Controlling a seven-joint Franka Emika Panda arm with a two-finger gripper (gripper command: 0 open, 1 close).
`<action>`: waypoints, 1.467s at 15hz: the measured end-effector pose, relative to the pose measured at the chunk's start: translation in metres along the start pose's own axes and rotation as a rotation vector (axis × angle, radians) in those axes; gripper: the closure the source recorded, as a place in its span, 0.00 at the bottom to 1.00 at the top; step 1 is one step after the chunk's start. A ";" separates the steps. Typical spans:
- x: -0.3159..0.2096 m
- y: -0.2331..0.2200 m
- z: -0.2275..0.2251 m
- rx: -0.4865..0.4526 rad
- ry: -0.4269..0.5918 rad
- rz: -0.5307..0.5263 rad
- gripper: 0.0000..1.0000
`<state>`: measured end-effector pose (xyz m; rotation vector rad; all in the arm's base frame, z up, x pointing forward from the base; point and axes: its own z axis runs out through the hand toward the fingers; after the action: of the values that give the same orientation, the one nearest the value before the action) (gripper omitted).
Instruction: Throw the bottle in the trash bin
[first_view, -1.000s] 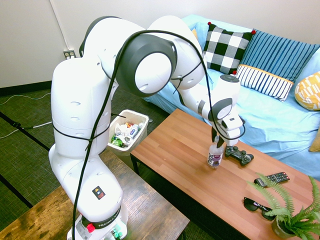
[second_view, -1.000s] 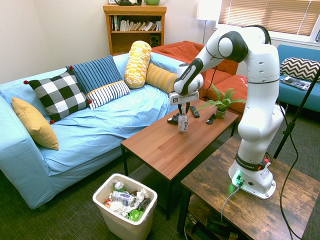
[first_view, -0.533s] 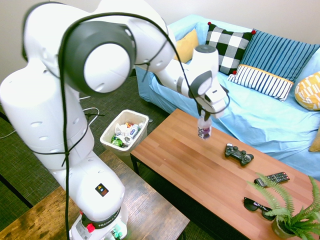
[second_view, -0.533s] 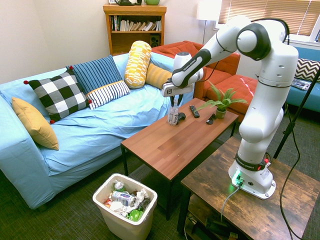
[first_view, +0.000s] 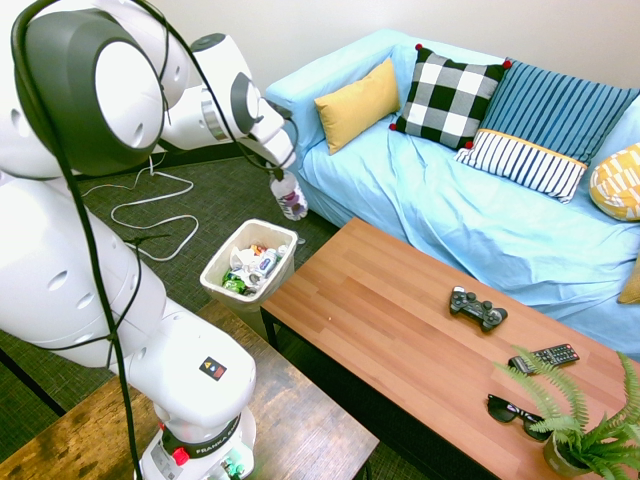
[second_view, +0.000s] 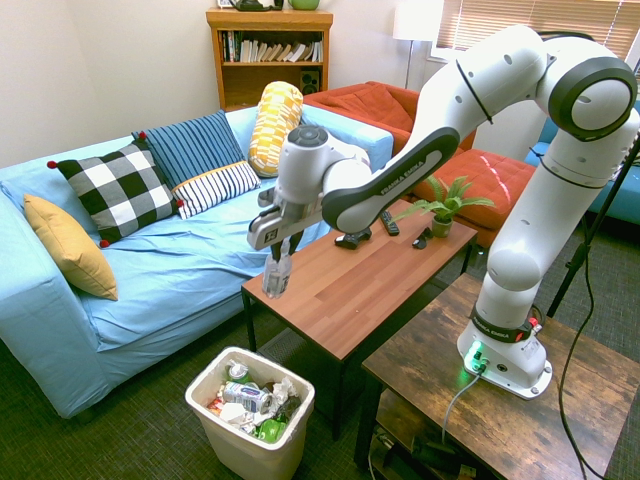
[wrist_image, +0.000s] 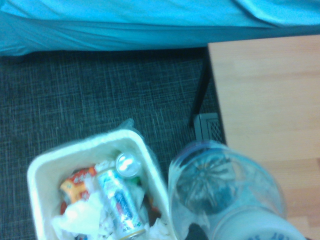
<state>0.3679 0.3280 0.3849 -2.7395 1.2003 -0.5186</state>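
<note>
In a living room with a blue sofa, we see our gripper pinching the small clear plastic bottle in mid-air, near the white rectangular trash bin beside the wooden coffee table.

Bottle lifted off tabletop, no longer next to controller; end effector swung w/ it past the table's end, now in air nr trash bin, arm swept leftward
</note>
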 end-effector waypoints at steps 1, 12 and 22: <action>-0.025 -0.007 0.008 -0.010 0.002 -0.017 1.00; -0.113 -0.049 0.111 -0.092 -0.030 -0.057 0.00; -0.109 -0.068 0.141 -0.111 -0.057 0.016 0.00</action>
<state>0.3953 0.4488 0.2398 -2.8128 1.2724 -0.3802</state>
